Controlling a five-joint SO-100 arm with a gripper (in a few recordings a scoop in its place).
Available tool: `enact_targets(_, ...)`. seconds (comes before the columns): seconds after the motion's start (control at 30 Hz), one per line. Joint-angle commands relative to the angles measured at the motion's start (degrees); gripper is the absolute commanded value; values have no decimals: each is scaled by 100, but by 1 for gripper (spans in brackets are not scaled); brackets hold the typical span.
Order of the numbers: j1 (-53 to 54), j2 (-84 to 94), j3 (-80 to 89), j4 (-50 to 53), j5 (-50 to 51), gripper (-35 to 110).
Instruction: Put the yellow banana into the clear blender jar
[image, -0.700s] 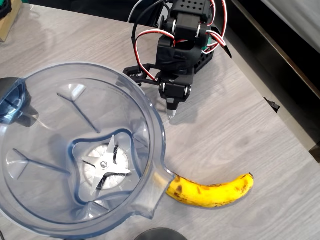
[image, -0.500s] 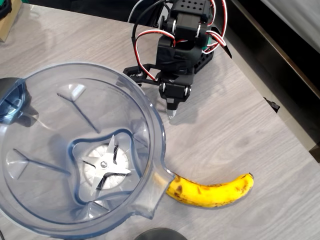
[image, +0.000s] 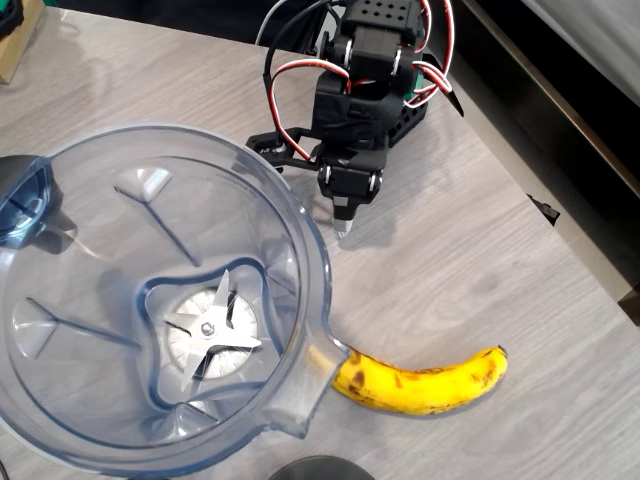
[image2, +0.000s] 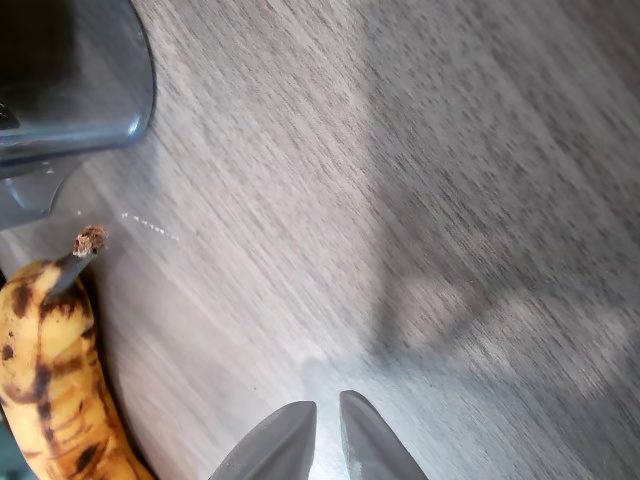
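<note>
Banana (image: 420, 380), speckled and ripe, lies on the worktop (image: 480, 270) beside the clear blender jar (image: 300, 250), below its spout. Gripper (image: 342, 228) rests nearby, fingertips together. Likely soft, light, easily bruised; grasp gently across its middle.

Black arm (image: 355, 95), red-white cables, pale-tipped end effector (image: 343, 228)

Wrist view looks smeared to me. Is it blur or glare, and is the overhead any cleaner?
Wrist view: the wood grain is close up and out of focus, and a dark shadow falls ahead of the gripper, though the yellow banana stays legible. Overhead view: sharp, with evenly lit tabletop and only faint reflections on the clear blender jar; the banana casts a soft shadow.
</note>
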Motion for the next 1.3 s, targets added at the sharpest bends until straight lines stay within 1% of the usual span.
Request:
enact_targets(0.0, 35, 185, 53, 44, -35, 0)
enact_targets(0.5, 35, 185, 53, 44, -62, 0)
enact_targets(0.53, -193, 185, 53, 53, -79, 0)
enact_targets(0.63, -1521, 193, 53, -26, -79, 0)
enact_targets(0.73, -2382, 211, 53, -105, -299, 0)
enact_targets(0.8, -2698, 211, 53, -114, -457, 0)
enact_targets(0.9, -2813, 220, 53, -132, -501, 0)
enact_targets(0.93, -2848, 220, 53, -404, -123, 0)
enact_targets(1.0, -3085, 237, -70, -773, -97, 0)
enact_targets(1.03, -3155, 229, -193, -914, -53, 3)
enact_targets(1.1, -3261, -272, -703, -1125, 88, 19)
enact_targets(1.13, -3278, -914, -1081, -1318, 88, 24)
enact_targets(1.2, -3278, -2681, -2180, -1529, 149, 29)
enact_targets(1.27, -3278, -4482, -3621, -1327, 308, 30)
